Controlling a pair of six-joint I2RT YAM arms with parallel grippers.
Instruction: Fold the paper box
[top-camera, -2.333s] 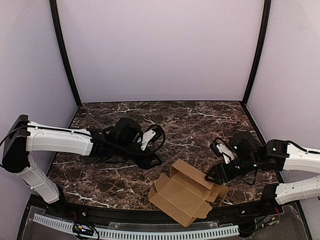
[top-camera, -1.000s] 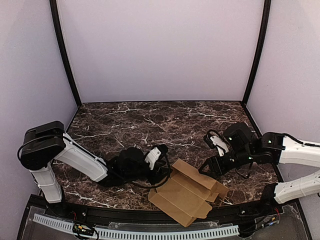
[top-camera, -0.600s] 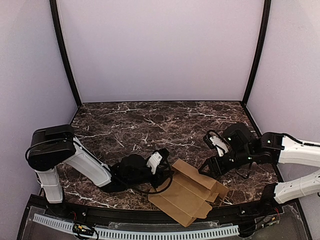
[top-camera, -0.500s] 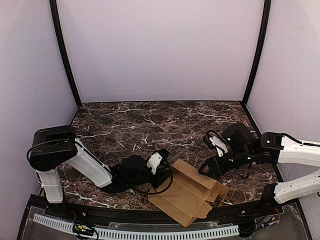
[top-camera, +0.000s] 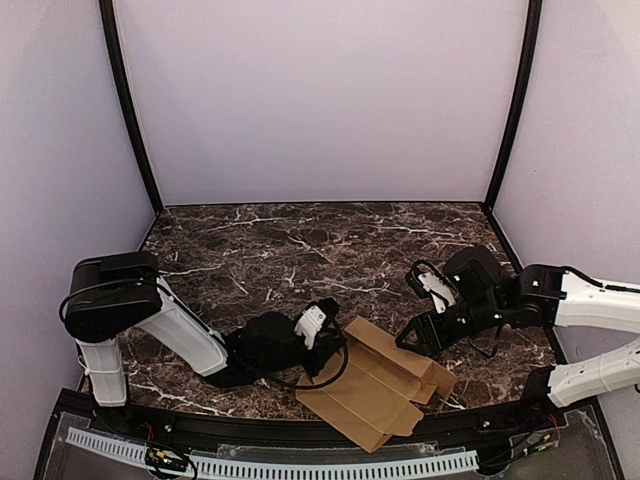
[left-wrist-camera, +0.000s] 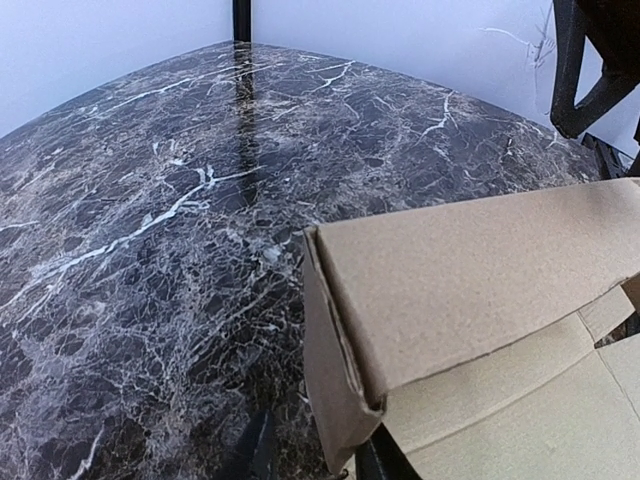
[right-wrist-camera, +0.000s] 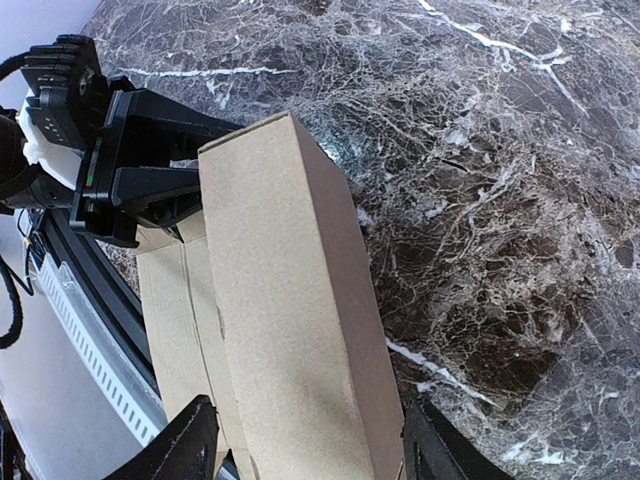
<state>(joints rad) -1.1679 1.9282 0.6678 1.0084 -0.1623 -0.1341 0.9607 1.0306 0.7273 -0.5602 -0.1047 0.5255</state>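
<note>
Near the table's front edge, the half-folded brown paper box (top-camera: 378, 388) lies between the left tool (top-camera: 330, 345), its width unclear, and the wide right tool (top-camera: 412, 338).

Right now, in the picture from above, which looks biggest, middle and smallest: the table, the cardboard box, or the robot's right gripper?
1. The table, by far the biggest.
2. The cardboard box.
3. The right gripper, smallest; it hovers above the box's far end.

A dark marble-patterned table (top-camera: 300, 240) sits inside pale walls (top-camera: 320, 100), with black corner posts (top-camera: 128, 110), seemingly metal
</note>
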